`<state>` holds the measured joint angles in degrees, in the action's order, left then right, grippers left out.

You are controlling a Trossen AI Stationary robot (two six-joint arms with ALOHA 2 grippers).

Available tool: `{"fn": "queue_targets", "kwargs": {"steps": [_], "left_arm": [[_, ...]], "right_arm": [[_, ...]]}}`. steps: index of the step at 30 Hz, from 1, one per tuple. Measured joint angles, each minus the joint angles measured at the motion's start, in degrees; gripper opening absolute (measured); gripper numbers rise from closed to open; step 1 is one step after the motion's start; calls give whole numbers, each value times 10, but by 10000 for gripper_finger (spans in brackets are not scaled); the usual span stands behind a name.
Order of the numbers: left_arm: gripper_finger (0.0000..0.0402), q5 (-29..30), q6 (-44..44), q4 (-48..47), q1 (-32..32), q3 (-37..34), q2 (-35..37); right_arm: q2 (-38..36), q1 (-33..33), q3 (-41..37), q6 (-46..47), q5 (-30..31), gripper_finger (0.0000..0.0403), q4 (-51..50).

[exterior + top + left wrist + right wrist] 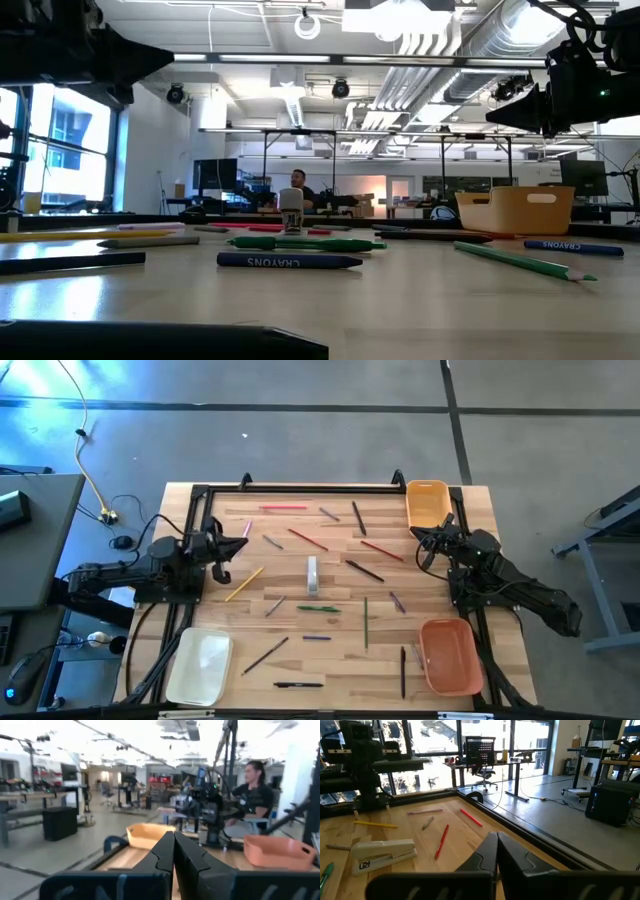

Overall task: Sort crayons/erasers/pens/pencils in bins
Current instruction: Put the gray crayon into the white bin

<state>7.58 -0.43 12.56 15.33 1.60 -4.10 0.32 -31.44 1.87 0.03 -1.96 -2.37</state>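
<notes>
Table (200, 500) layout by clock face, high view — stapler (313, 574) upright near centre. Three bins: one at the 1 o'clock corner (427, 503), one at the 5 o'clock corner (449, 655), one at the 7 o'clock corner (201, 666). All three bins hold nothing. Pencils (365, 622) and pens (298, 684) lie scattered flat across the middle, none inside a bin. Left gripper (243, 543) at 9 o'clock, right gripper (420, 538) at 2 o'clock — both over the table edge zones.

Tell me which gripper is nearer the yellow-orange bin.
Right. The right gripper sits just beside the yellow-orange bin, near its front edge; the left gripper is across the table, far from it.
</notes>
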Motion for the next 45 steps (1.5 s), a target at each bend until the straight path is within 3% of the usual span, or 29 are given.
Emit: {"fn": "queue_targets", "kwargs": {"steps": [7, 17, 27, 32, 40, 45], "left_arm": [[0, 0, 0, -14, 0, 31, -107], [0, 1, -4, -35, 0, 109, -311], [0, 1, 12, -206, 24, 249, -481], [0, -29, 33, -292, 47, 285, -538], [0, -63, 57, -316, 88, 324, -631], [0, -128, 79, -366, 107, 376, -709]], "right_arm": [[0, 0, 0, 0, 0, 0, 0], [0, 0, 0, 0, 0, 0, 0], [0, 0, 0, 0, 0, 0, 0], [0, 0, 0, 0, 0, 0, 0], [0, 0, 0, 0, 0, 0, 0], [0, 0, 0, 0, 0, 0, 0]]}}
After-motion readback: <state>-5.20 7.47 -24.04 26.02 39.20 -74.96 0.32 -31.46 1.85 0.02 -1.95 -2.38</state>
